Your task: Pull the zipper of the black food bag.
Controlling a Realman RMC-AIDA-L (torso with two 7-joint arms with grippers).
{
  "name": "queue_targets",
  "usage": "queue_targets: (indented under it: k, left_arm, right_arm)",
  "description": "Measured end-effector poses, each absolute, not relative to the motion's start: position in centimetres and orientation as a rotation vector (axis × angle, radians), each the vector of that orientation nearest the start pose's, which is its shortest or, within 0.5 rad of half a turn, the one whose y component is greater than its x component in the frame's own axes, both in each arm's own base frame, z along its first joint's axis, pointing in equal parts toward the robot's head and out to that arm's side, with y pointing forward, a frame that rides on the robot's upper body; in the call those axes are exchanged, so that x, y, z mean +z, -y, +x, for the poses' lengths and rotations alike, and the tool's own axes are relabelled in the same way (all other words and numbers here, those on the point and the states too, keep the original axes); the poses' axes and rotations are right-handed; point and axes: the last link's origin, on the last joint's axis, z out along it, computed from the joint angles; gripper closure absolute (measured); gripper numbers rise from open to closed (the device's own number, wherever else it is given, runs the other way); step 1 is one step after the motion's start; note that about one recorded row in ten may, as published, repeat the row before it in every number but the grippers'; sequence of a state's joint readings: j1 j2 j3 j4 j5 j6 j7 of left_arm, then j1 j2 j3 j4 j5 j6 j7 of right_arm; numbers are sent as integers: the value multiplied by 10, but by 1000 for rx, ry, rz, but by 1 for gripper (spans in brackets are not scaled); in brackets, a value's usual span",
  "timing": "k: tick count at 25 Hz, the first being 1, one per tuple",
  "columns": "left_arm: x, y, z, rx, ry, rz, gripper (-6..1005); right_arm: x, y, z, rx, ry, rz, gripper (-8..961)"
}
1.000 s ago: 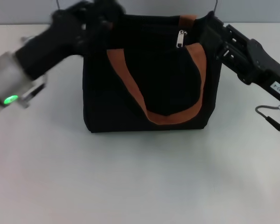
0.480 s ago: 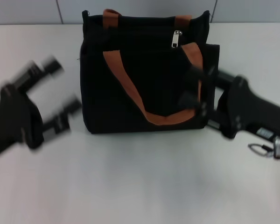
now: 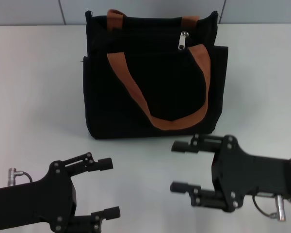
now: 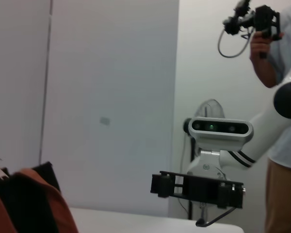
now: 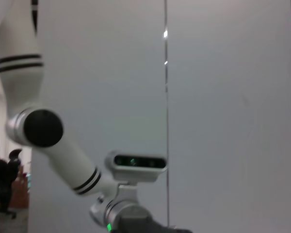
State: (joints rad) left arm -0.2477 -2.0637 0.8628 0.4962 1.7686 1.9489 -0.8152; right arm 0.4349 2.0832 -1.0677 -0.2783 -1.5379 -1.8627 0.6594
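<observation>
The black food bag (image 3: 150,82) stands upright at the back middle of the table, with two orange-brown handle loops (image 3: 136,92). The small silver zipper (image 3: 184,41) hangs at the bag's top edge, right of centre. My left gripper (image 3: 106,188) is open and empty, low at the front left, well in front of the bag. My right gripper (image 3: 177,166) is open and empty at the front right, just in front of the bag's lower right corner and apart from it. A corner of the bag (image 4: 24,204) shows in the left wrist view.
The white table (image 3: 39,97) spreads around the bag. A grey wall runs behind it. In the left wrist view a person (image 4: 281,97) stands at the side holding a device, and the right arm's gripper (image 4: 196,187) shows farther off.
Both arms have pulled back from the bag's top corners and come down to the front of the table. The bag has settled upright. Both grippers are clear of it.
</observation>
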Motion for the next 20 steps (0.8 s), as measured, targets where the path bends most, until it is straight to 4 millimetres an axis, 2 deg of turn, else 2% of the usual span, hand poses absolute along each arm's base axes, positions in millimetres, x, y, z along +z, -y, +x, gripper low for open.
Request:
queue_targets:
  k: [4,15,20]
  left_arm:
    - [-14,-203,-287,-1139,164,-2785,181]
    - [-23,-197,-290,-1102,204,-2823,181]
    - [-24,-193,-292,-1099,221,-2819,181]
  right_arm:
    - [-53,-226,245,1290,36,-2764,240]
    - [-70,-218,256,1179,-38,-2807,205]
    - [-70,-213,257,1208,-56,-2799,189]
